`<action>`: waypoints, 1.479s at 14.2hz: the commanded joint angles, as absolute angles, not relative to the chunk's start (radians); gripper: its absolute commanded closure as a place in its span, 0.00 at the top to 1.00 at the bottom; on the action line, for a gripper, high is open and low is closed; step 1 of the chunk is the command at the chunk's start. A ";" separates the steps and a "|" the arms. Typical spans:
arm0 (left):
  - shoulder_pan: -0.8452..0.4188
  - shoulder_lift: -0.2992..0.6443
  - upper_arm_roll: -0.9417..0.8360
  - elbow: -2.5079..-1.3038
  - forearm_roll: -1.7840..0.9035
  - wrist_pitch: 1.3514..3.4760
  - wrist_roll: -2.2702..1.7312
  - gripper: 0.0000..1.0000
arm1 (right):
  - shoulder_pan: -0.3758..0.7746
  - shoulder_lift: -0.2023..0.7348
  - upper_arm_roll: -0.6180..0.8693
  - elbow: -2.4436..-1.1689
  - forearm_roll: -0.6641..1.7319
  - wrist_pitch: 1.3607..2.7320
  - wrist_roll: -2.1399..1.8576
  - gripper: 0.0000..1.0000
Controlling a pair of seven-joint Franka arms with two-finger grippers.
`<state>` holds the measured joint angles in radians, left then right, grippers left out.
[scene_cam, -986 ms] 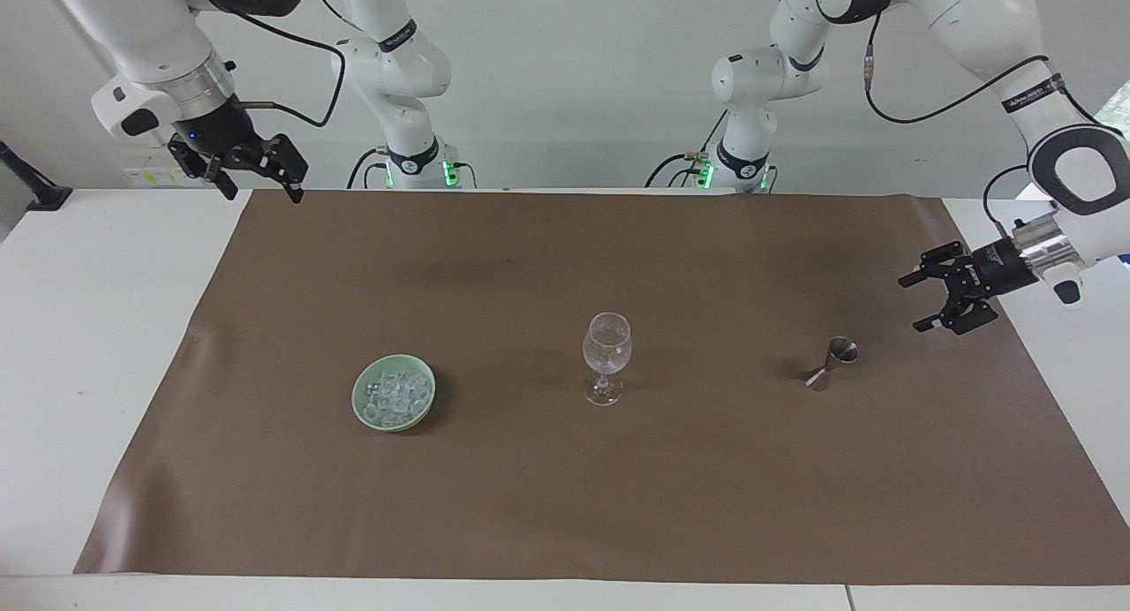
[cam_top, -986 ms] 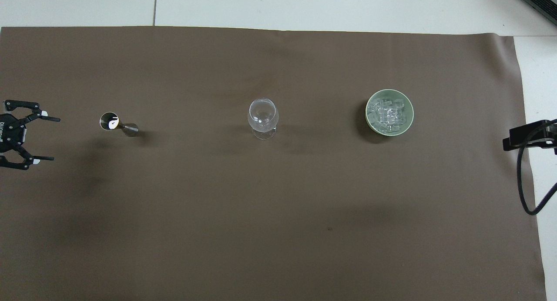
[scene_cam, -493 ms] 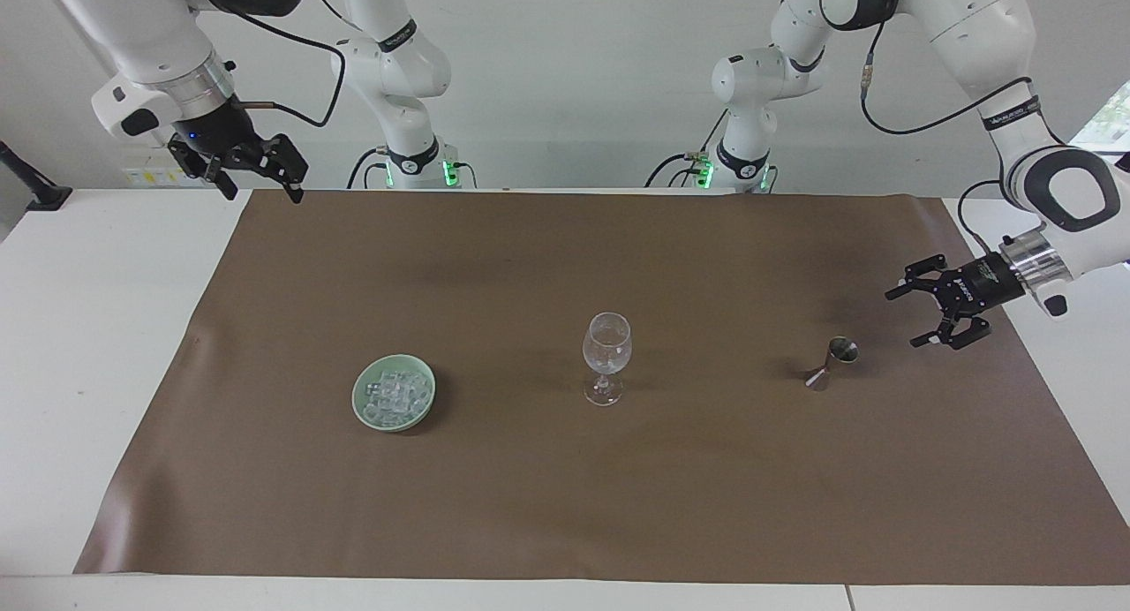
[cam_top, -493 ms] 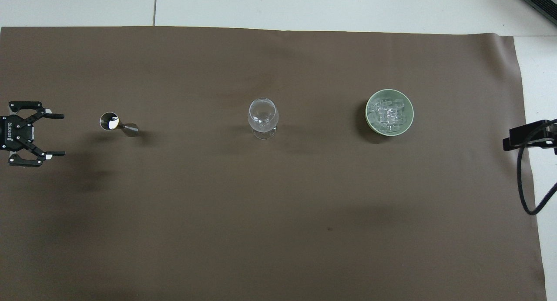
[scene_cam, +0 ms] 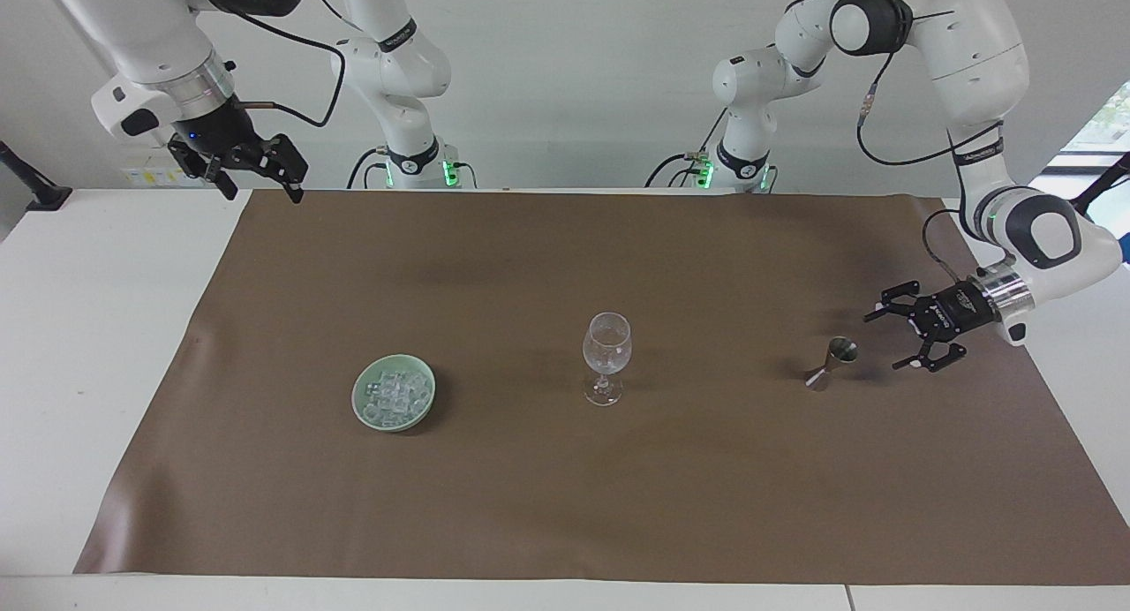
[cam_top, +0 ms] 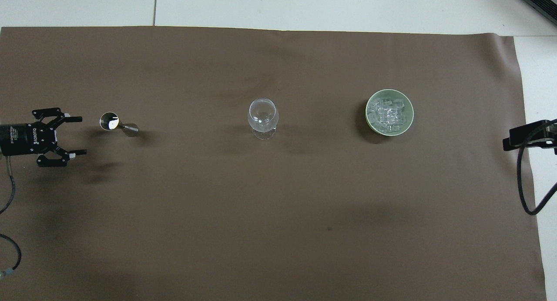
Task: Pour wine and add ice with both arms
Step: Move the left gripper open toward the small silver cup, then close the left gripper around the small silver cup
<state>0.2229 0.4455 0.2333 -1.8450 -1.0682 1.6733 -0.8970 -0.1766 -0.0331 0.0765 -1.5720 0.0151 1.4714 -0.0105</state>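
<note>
Right gripper (scene_cam: 259,185), black two-finger claw on the waiting white arm, hangs over the brown mat's (scene_cam: 565,505) edge at the right arm's end; fingers spread, nothing held.

Left gripper (scene_cam: 889,337) lies level just above the mat at the left arm's end, fingers parted wide and empty, pointing along the table at the small steel hourglass-shaped jigger (scene_cam: 832,362), just beside it, apart.

Jigger stands upright, long axis vertical.

Clear stemmed wine glass (scene_cam: 606,357) upright mid-mat.

Ice (scene_cam: 396,394): heap of small clear cubes in the pale green round dish (scene_cam: 364,408), toward the right arm's end, no clear long axis.
</note>
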 commanded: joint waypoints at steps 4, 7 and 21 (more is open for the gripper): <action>0.187 0.449 0.207 -1.948 -1.187 1.735 -0.721 1.00 | -0.183 -0.041 0.080 -1.582 0.018 1.486 -0.037 1.00; 0.178 0.453 0.184 -1.956 -1.215 1.767 -0.719 1.00 | -0.183 -0.041 0.080 -1.582 0.018 1.486 -0.037 1.00; 0.172 0.454 0.135 -1.973 -1.288 1.821 -0.719 1.00 | -0.183 -0.040 0.080 -1.582 0.018 1.486 -0.037 1.00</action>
